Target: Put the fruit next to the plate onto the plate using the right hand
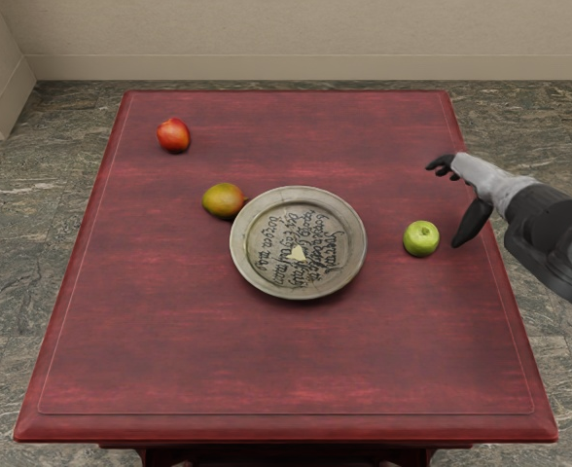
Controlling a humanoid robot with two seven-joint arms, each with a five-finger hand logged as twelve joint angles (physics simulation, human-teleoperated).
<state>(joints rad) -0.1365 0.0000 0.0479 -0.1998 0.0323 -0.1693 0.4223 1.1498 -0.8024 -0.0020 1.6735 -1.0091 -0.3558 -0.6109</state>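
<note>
Centrally, red table (267,360) with plate (237,243), grey stone floor (14,292), beige wall (267,29).

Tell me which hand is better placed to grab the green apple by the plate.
Right. The right hand is close to the right of the green apple, fingers spread and holding nothing. The left arm is not in view.

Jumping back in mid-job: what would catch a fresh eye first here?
An inscribed grey plate sits at the middle of the red table. A green apple lies just right of it, with the open right hand close beside, not touching. An orange-green fruit lies by the plate's upper-left rim; a red apple sits far back left.
</note>
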